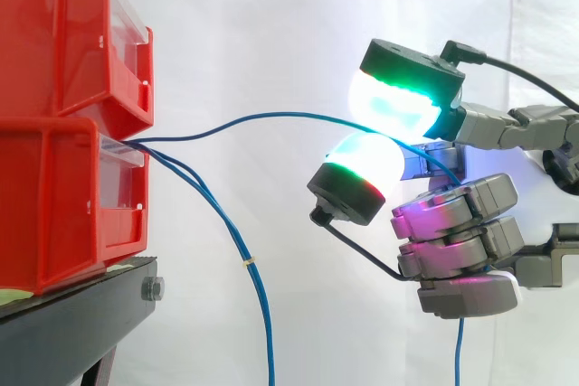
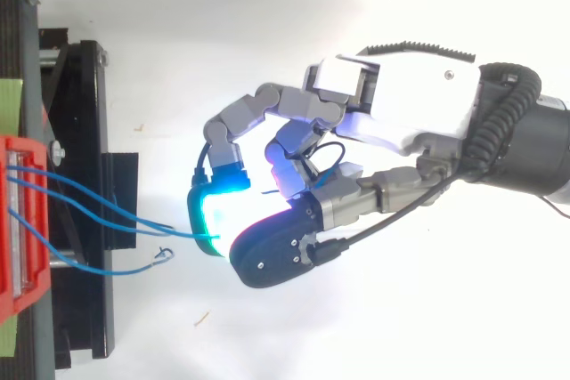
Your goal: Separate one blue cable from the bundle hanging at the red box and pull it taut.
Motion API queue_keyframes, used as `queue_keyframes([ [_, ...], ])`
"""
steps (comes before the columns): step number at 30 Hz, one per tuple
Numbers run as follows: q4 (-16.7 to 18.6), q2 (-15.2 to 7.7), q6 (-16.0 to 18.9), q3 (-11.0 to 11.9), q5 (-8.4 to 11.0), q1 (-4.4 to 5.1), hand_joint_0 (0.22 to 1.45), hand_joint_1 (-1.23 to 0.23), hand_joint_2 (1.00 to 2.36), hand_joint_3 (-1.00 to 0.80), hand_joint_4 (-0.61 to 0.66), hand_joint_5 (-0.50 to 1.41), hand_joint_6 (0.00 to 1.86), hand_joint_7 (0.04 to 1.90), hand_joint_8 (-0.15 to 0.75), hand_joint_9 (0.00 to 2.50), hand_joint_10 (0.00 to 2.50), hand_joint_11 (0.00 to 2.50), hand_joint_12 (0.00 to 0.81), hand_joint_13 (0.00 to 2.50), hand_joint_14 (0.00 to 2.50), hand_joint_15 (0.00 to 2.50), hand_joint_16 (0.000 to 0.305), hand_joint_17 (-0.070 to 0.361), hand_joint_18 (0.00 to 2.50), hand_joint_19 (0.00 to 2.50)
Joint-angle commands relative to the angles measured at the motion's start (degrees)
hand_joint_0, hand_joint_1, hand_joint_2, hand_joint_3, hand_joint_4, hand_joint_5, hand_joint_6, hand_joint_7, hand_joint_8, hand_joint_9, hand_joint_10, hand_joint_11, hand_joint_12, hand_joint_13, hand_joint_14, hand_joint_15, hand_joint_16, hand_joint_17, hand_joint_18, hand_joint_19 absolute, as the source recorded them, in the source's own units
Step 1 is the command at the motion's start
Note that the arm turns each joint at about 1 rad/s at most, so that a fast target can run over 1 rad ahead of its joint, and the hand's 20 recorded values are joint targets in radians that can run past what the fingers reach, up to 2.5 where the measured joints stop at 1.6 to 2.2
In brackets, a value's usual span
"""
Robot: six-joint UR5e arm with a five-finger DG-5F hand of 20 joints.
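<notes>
- Blue cable [image 1: 262,116]: 1 strand is lifted clear of the bundle [image 1: 246,259]. In the side view it leaves the red box [image 1: 54,205] at 9 o'clock and arcs across to the hand [image 1: 457,232] at 3 o'clock.
- Grip state: 2 glowing pads [image 1: 398,101] close on the strand in a pinch, and the other fingers are curled under the palm. In the top view the strand enters the pinch at the 9 o'clock edge of the hand [image 2: 401,113].
- Tension state: the strand bows upward between box and hand, so slack is judged to be present. The cable is separated but not yet taut.
- Procedure: draw the hand straight away from the box, toward 3 o'clock in both views. Keep the pull in line with the strand's exit point.
- Grip pressure: hold the pinch firm. The strand is thin and smooth and is likely to slide between the rounded pads.
- Stop condition: halt once the arc flattens into a straight line. Further travel may load the anchor at the box or shift the box on its black stand [image 1: 81,314].
- Clearance: the bundle hangs toward 6 o'clock, well apart from the hand. A blue tail [image 1: 459,350] hangs below the hand, probably the same strand's free end.
</notes>
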Motion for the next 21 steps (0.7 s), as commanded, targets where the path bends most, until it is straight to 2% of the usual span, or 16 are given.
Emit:
queue_keyframes([
  [1, 0.0, -0.01, 0.0, -0.06, 0.0, 0.0, 0.73, -0.83, 1.01, -0.18, -0.23, -0.16, 0.93, 1.35, 0.298, 0.97, 1.29, 1.39, 0.318, 0.84, 1.99, 1.36, 0.031, 0.07, 1.19, 1.44],
  [17, 0.0, -0.01, 0.0, 0.02, 0.0, 0.0, 0.73, -0.84, 1.01, -0.18, -0.23, -0.16, 0.93, 1.38, 0.303, 0.98, 1.3, 1.38, 0.319, 0.85, 1.99, 1.36, 0.032, 0.073, 1.2, 1.42],
  [21, 0.0, -0.01, 0.0, -0.06, 0.0, 0.0, 0.73, -0.84, 1.01, -0.13, -0.23, -0.16, 0.93, 1.4, 0.304, 0.98, 1.3, 1.38, 0.332, 0.86, 2.0, 1.36, 0.034, 0.076, 1.21, 1.43],
])
